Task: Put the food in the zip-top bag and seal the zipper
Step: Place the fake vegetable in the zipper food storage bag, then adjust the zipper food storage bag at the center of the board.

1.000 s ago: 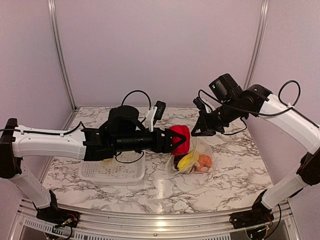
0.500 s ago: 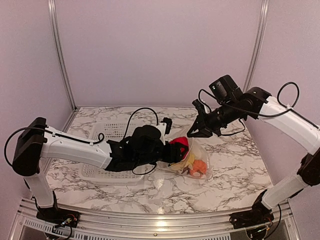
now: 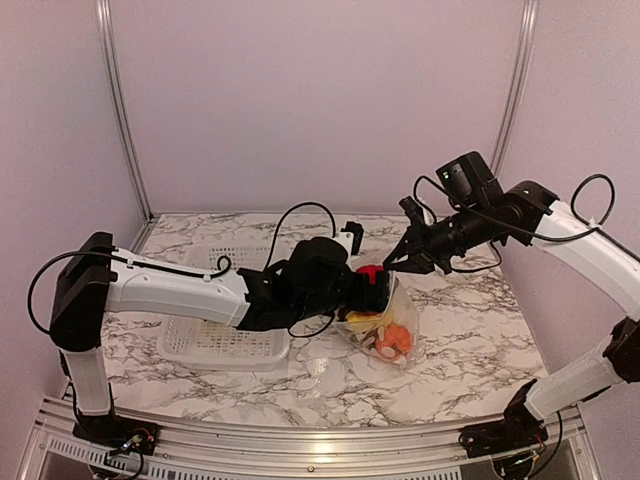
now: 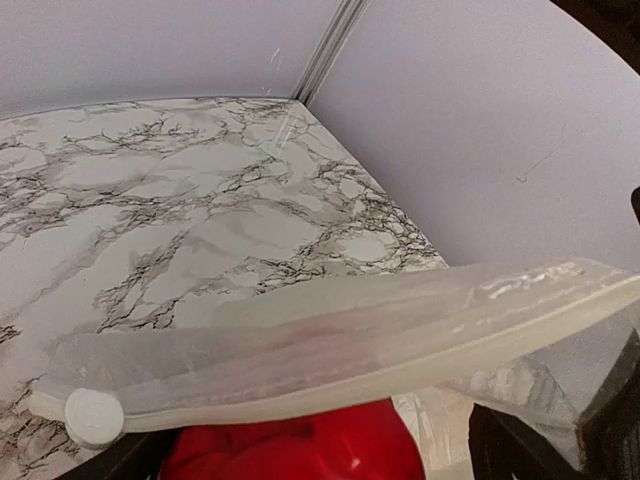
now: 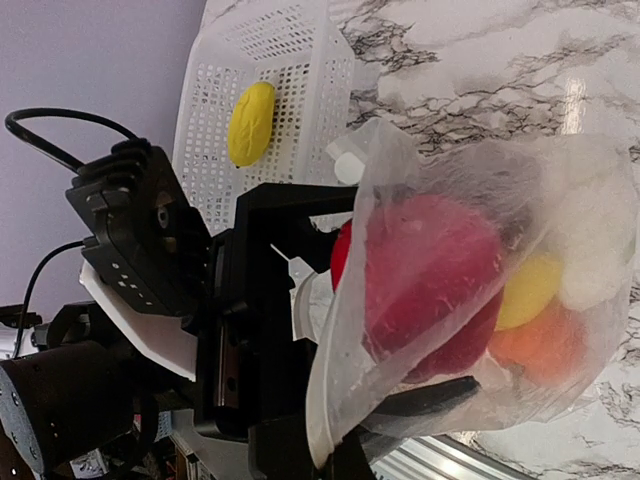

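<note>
Fingers of the left gripper (image 3: 372,290) are open at the red pepper (image 5: 430,270). A second ago it was held up in the air near the zip-top bag (image 5: 480,190); now it sits inside the bag's mouth, beside the yellow and orange pieces. I think only the release is missing for this piece. To reach there, the left arm stretches low to the right across the white basket (image 3: 215,345), where one yellow piece (image 5: 250,122) lies. The right gripper (image 3: 398,264) pinches the bag's far rim and holds it up.
</note>
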You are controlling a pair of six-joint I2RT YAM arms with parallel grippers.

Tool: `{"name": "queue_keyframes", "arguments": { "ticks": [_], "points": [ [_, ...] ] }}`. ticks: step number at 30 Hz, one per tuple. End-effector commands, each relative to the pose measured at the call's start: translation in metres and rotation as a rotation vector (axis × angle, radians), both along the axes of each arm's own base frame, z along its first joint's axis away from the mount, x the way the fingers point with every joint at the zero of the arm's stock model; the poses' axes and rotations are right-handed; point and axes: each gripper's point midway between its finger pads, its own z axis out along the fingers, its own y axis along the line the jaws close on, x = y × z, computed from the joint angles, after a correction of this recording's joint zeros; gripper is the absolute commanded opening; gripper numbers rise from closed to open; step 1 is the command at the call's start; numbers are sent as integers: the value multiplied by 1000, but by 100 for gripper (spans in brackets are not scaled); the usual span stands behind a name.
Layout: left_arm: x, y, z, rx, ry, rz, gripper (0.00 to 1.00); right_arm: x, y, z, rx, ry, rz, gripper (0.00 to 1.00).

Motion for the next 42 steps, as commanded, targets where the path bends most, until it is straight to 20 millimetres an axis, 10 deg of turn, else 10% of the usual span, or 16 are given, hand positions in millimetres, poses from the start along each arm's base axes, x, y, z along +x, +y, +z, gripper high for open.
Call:
{"name": "queue_keyframes", "arguments": {
  "ticks": [1,12,19,28,36,42],
  "points": [
    [0,1,25,6,-42,-9,99,4,-7,23,76,-58,-19,0],
    [-16,42,79,19,-50,-4,99,12,-17,9,74,-78,-54,0],
    [-21,90,34,313,119,106,99,13,-15,9,97,-82,-56,0],
    [-63,86,-44,394,384,-46,66,11,-13,4,110,-72,-45,0],
    [-47,80,-79,444,438,11,49,8,-13,1,109,-65,-34,0],
    [-39,54,-50,389,404,-47,4,11,-22,-7,38,-87,-50,0]
  ]
}}
